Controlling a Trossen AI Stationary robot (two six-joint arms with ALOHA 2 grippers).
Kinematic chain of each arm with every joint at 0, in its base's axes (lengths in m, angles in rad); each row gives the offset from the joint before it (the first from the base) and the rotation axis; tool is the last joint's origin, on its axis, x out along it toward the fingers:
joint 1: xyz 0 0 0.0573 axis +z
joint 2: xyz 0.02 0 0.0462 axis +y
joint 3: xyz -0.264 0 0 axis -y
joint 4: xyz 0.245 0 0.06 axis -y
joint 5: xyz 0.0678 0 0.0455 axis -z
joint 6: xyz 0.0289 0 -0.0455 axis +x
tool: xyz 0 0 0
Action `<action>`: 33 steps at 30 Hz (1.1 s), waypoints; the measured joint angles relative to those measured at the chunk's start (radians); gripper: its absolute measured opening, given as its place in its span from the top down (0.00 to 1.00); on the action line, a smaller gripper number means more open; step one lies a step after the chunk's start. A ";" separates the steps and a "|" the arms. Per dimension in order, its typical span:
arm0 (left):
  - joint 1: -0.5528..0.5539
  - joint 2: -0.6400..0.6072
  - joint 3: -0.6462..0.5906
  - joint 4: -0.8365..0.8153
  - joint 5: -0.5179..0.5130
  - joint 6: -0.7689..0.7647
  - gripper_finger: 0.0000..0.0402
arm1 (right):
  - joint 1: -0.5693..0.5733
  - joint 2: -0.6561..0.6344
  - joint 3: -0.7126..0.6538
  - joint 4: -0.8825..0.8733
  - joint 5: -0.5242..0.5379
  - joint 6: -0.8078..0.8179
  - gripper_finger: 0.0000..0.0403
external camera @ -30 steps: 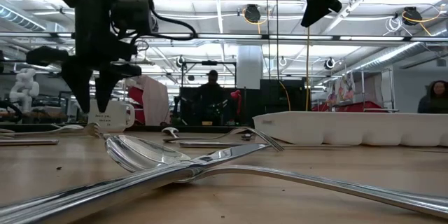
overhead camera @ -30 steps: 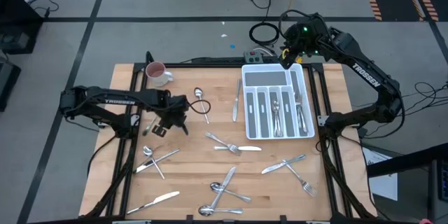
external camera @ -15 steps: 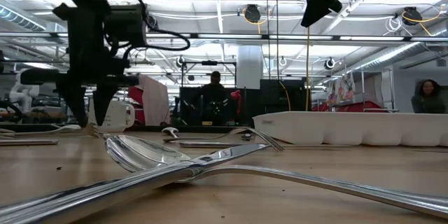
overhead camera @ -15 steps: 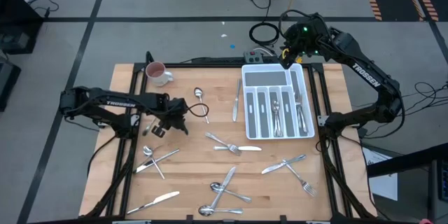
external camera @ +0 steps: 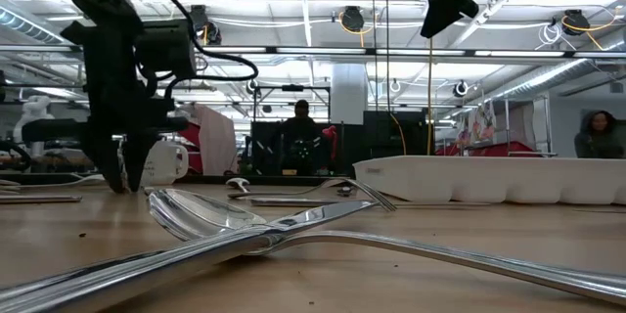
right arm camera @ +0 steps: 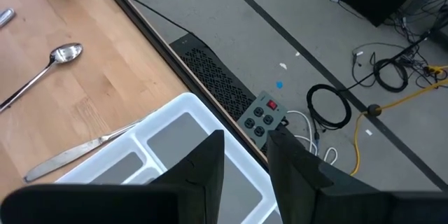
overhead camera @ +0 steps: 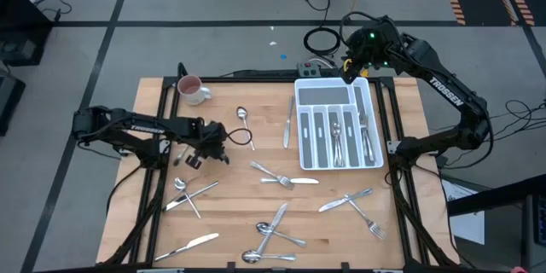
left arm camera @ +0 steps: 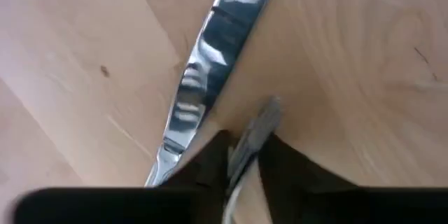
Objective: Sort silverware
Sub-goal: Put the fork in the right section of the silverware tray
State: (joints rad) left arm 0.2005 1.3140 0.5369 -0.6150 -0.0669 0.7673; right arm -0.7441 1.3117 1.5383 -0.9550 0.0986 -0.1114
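Observation:
Slim silver pieces of silverware lie flat and scattered on the wooden table: a spoon (overhead camera: 243, 121), a knife (overhead camera: 287, 124), forks (overhead camera: 277, 176) and a crossed pile (overhead camera: 273, 230). Several pieces lie in the white tray (overhead camera: 300, 136). My left gripper (overhead camera: 194, 157) (external camera: 119, 178) points down close above the table at its left side, next to a table knife (left arm camera: 210, 63) (overhead camera: 181, 152), and is closing on a slim metal piece. My right gripper (overhead camera: 348, 70) (right arm camera: 245, 157) hangs open and holding nothing, high above the tray's far edge. My left gripper is closing around a slim grey silverware piece (left arm camera: 260, 122) between its two fingers, which come from above and point down. The piece runs along the fingers, and its end sticks out past the fingertips (left arm camera: 213, 155). Which kind of piece it is, and whether its end touches the wood, I cannot tell.
A white-and-pink mug (overhead camera: 192, 90) stands at the far left corner. A grey switch box (overhead camera: 309, 70) and cables lie beyond the far edge. Black frame rails run along the table's left and right sides. Bare wood lies between the mug and the left gripper.
My left gripper has moved down, from above the wood to just over it beside the table knife. The gap between its fingers has narrowed. The right arm has kept still.

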 joint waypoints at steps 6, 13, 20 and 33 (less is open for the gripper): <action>0.000 0.000 0.003 0.011 -0.017 -0.036 0.98 | 0.000 0.000 0.000 0.000 0.000 0.022 0.75; 0.001 0.002 0.054 0.071 -0.051 -0.091 0.99 | 0.000 0.000 0.000 0.000 0.000 0.022 0.75; 0.001 0.002 0.109 0.241 -0.120 -0.165 0.99 | 0.000 0.000 0.000 0.000 0.000 0.022 0.75; 0.003 0.001 0.281 0.384 -0.229 -0.512 0.99 | 0.000 0.003 0.000 0.000 -0.035 0.049 0.75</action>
State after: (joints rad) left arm 0.2035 1.3151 0.8179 -0.2307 -0.2955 0.2552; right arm -0.7441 1.3152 1.5383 -0.9554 0.0634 -0.0620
